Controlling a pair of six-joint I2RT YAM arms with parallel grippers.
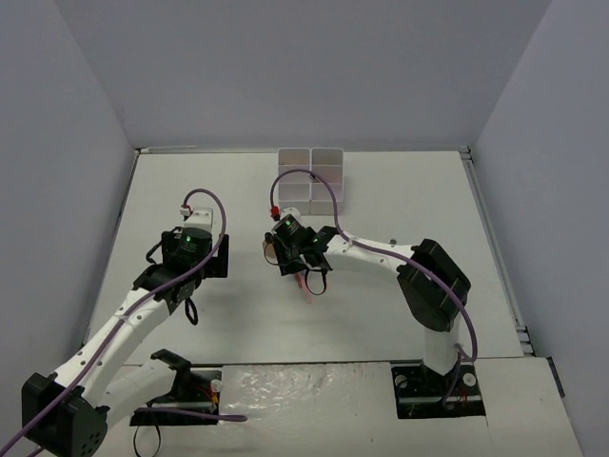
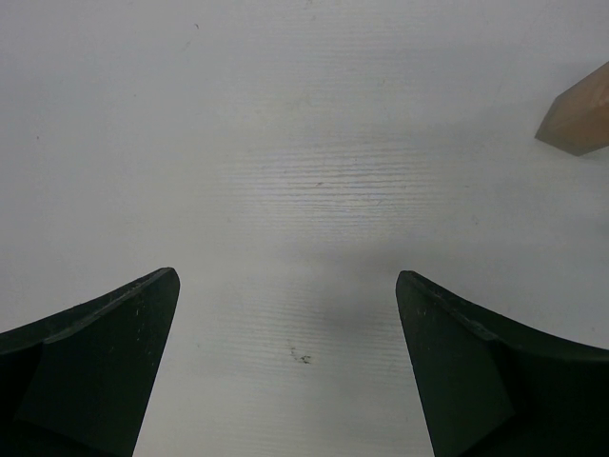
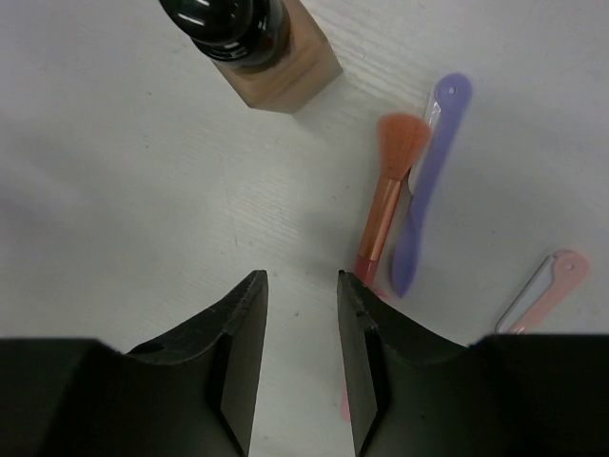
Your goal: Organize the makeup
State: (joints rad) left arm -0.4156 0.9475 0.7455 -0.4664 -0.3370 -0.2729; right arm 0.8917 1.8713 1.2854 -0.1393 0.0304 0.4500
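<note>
Your right claw (image 3: 302, 281) hangs low over the bench (image 3: 114, 190), its fingers narrowly parted with nothing between them. Just past its right fingertip lies a copper-handled brush (image 3: 385, 205) with orange bristles, side by side with a lilac-blue stick (image 3: 423, 190). A pink stick (image 3: 547, 290) lies farther right. Ahead and to the left stands the tan bottle (image 3: 285, 71) with its black cap (image 3: 224, 19); you cannot read any lettering on it. Your left claw (image 2: 287, 276) gapes wide and empty, a tan corner at its view's right edge. The white compartment box (image 1: 309, 181) stands at the bench's far side.

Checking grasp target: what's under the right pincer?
Between the fingers of the right pincer, bare table shows. The makeup brush's handle end goes beneath one finger; the rest is in plain view.
</note>
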